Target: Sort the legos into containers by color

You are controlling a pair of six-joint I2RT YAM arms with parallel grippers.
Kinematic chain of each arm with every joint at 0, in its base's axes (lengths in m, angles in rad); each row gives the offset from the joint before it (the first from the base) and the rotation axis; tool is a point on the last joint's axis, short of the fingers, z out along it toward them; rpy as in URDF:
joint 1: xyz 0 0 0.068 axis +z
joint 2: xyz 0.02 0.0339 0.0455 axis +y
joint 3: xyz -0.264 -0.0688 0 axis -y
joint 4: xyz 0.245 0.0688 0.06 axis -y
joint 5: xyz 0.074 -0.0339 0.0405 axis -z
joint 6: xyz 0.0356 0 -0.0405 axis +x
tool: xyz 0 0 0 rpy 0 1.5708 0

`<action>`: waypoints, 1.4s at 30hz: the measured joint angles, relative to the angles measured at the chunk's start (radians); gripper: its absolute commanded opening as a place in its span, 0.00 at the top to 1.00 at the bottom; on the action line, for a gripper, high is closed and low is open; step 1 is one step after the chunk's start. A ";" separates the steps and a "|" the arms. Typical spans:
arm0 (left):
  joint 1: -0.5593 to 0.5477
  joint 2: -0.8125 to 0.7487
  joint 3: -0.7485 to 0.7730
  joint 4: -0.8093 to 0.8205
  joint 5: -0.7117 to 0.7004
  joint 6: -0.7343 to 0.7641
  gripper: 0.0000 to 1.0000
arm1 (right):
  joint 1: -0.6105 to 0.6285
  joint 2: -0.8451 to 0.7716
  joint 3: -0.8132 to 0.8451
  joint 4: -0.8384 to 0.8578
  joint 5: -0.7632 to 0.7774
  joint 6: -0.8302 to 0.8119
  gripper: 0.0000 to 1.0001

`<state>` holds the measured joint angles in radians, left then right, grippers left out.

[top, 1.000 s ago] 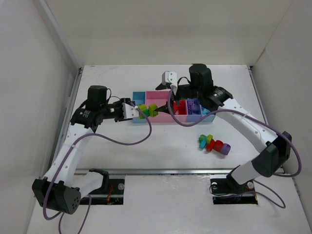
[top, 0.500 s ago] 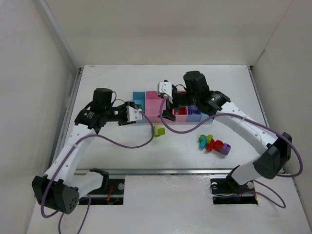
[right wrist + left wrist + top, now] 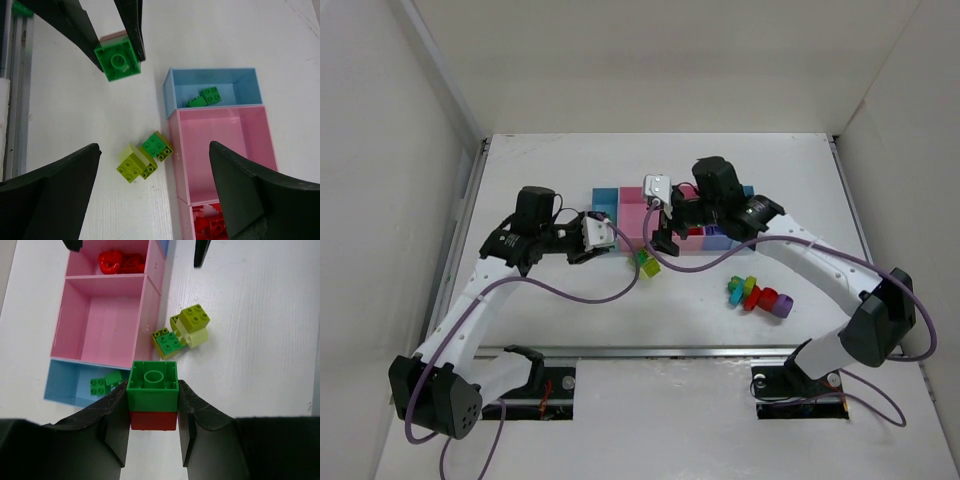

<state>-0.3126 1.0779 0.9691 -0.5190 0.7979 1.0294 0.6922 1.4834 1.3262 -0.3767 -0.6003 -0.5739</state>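
My left gripper point(image 3: 152, 396) is shut on a green lego stacked on a red one point(image 3: 152, 387), held just off the light blue container point(image 3: 65, 382), where green legos point(image 3: 102, 384) lie. A yellow-green and green lego cluster point(image 3: 145, 156) lies on the table against the wide pink container point(image 3: 225, 150). My right gripper point(image 3: 154, 147) hangs open above that cluster, with nothing between its fingers. From above, the left gripper point(image 3: 603, 243) and right gripper point(image 3: 660, 240) face each other over the cluster point(image 3: 646, 264). Red legos point(image 3: 120, 261) fill the narrow pink container.
A mixed chain of teal, red, green and purple legos point(image 3: 758, 295) lies on the table to the right, in front of the container row point(image 3: 635, 205). White walls close in the table on three sides.
The yellow-green and green cluster has come off above the containers and now lies on the table in front of them. My left gripper came down with the green-red piece; my right came down too.
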 measured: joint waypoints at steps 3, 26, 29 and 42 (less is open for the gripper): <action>0.000 0.006 0.009 0.025 0.035 -0.053 1.00 | 0.019 0.004 0.003 0.026 -0.001 0.007 0.08; 0.034 0.107 0.131 0.079 0.237 -0.144 1.00 | 0.056 0.149 0.122 0.101 -0.071 0.032 0.44; 0.035 0.107 0.134 0.080 0.237 -0.132 1.00 | 0.056 0.150 0.126 0.100 -0.078 0.031 0.47; -0.003 0.107 0.143 0.018 0.143 0.001 1.00 | 0.063 0.176 0.145 0.049 -0.089 0.013 1.00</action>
<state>-0.3153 1.1847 1.1126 -0.5007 0.9405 1.0302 0.7551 1.6592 1.4708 -0.3279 -0.6888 -0.5610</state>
